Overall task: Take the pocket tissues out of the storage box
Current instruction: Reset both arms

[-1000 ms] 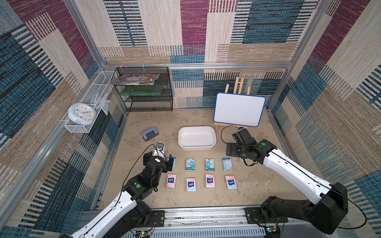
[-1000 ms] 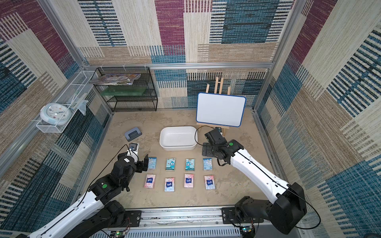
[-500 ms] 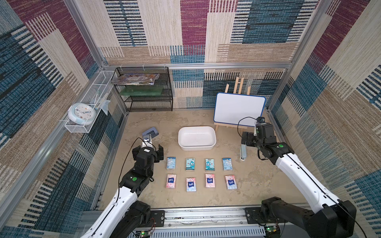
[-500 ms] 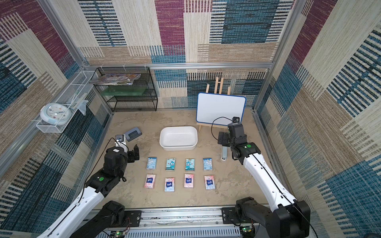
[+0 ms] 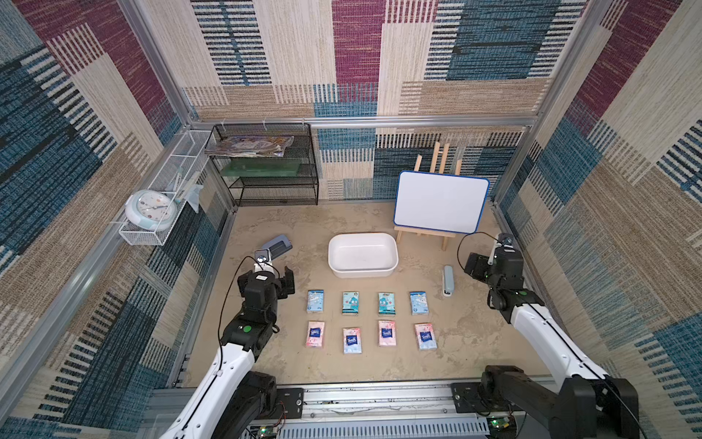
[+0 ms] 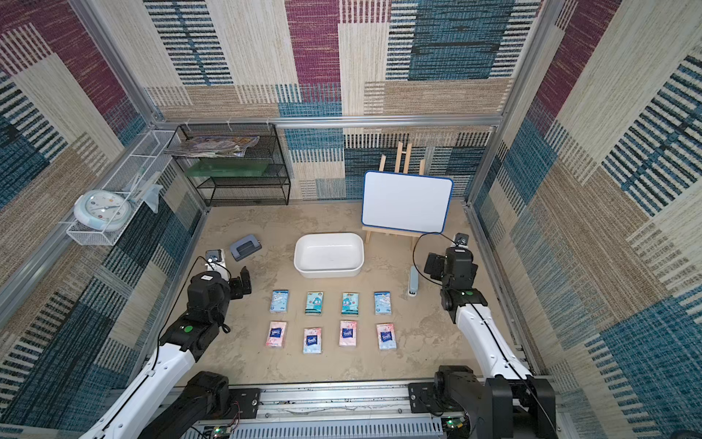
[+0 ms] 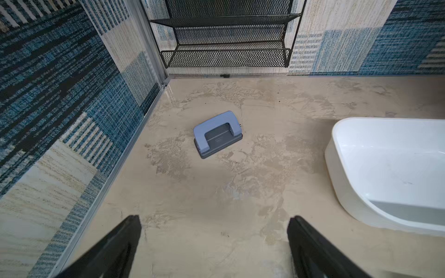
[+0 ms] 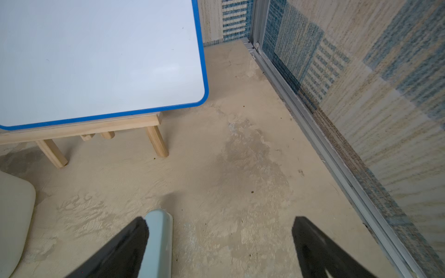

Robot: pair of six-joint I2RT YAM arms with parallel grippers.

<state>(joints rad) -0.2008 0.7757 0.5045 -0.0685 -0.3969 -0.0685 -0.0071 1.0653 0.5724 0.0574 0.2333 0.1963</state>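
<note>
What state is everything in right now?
Box: empty, upright on the table.
Tissues: all eight out of the box, flat on the table in two rows of four.
Left gripper: open, empty.
Right gripper: open, empty.
Punch: sitting flat on the table.
Stapler: lying flat on the table.
Whiteboard: blank, propped on its easel.
Clock: resting in the wire basket.

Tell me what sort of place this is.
Most likely a mock-up robot test cell: patterned panels in an aluminium frame wall it in, robot arms stand at its front edge, and office props like a whiteboard and hole punch are staged.
</note>
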